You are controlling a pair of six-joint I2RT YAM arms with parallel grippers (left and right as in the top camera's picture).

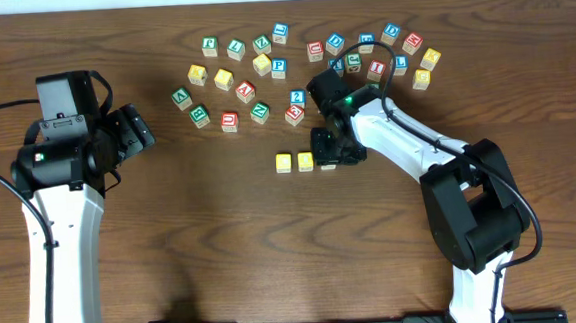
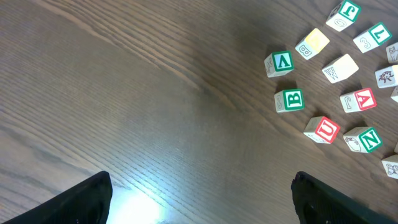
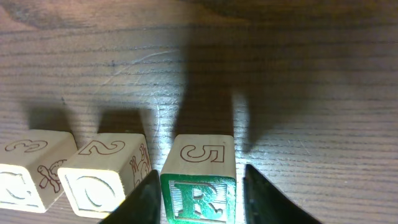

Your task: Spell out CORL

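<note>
Neighbouring R block [image 3: 198, 186]: two yellow blocks [image 1: 305, 161].

The whole table [image 1: 224, 256] is seen from directly above in the overhead view. From the left wrist it is viewed obliquely, from higher up, toward scattered blocks [image 2: 290, 100] also seen overhead. The row of blocks [image 3: 198, 180] is viewed very close and low from the right wrist.

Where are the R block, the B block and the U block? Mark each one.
R block [image 3: 198, 200]: right wrist view, on its green R face.
B block [image 2: 290, 100]: left wrist view, on its green B face.
U block [image 2: 324, 129]: left wrist view, on its red U face.
</note>
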